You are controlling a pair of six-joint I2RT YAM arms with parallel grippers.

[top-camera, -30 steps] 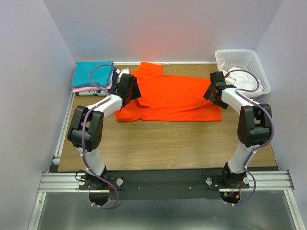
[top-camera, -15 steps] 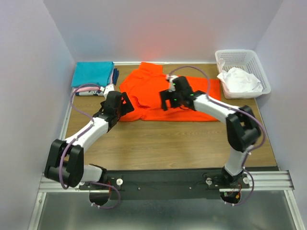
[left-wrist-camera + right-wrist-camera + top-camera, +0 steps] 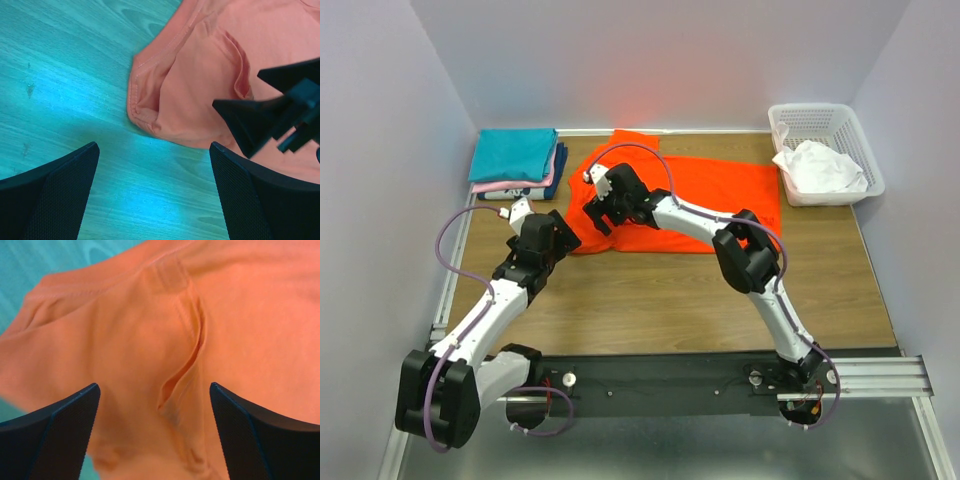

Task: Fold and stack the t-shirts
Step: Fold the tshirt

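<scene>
L gripper [image 3: 560, 234] [image 3: 153, 150]: jaws wide apart, nothing betw. them, holding nothing; it hangs over bare wood of the table [image 3: 670, 290], just near-left of the orange-red t-shirt [image 3: 720, 200] [image 3: 200, 75]. In the left wrist view the shirt's rounded near-left corner w/ stitched hem lies just beyond the fingertips, not betw. them. R gripper [image 3: 600, 212] [image 3: 152, 390] [image 3: 265, 115]: jaws also wide apart, gripping nothing; arm reaches across to the shirt's left part. Right wrist view shows only orange cloth under it, w/ a raised crease running down the middle of the gap; can't tell if the fingers touch the cloth. The two grippers are near each other at the shirt's left end, R one farther back. Shirt is spread mostly flat across mid-far table, left end bunched. Far-left corner: stack of folded shirts, teal t-shirt [image 3: 515, 153] on top, pink [image 3: 525, 184] and navy [image 3: 559, 165] edges showing under it. Far right: white lattice basket [image 3: 825, 122] w/ crumpled white cloth [image 3: 820, 165] inside.
</scene>
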